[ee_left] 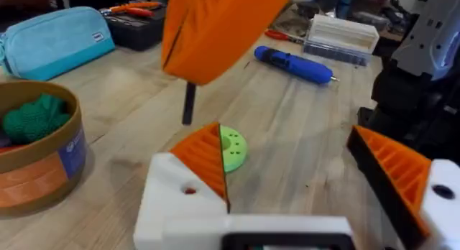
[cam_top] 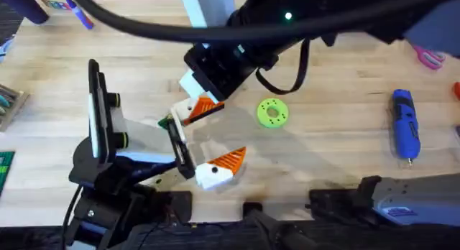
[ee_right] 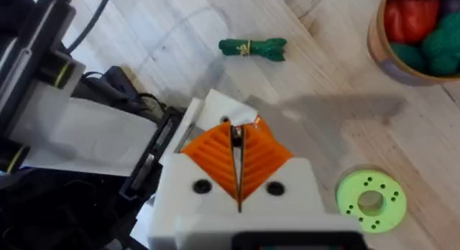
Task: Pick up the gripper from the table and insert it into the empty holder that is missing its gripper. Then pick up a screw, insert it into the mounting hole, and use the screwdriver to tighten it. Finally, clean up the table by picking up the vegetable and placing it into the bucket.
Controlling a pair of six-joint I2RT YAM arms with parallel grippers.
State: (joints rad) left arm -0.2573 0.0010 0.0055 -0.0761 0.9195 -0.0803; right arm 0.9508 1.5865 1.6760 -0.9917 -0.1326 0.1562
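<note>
From overhead we see the right gripper (cam_top: 208, 99) clenched on a screw, just above the gripper piece seated in the black holder (cam_top: 180, 146); to seat it well, we judge the screw should be lined up square with the piece's empty mounting hole and eased in slowly. In the left wrist view the left gripper (ee_left: 287, 135) stands released, with the bucket (ee_left: 43, 171) beside it and the screwdriver (ee_left: 293, 65) farther off. The right wrist view shows the vegetable (ee_right: 251, 47) lying on the pale wooden worktop (ee_right: 323, 135).
</note>
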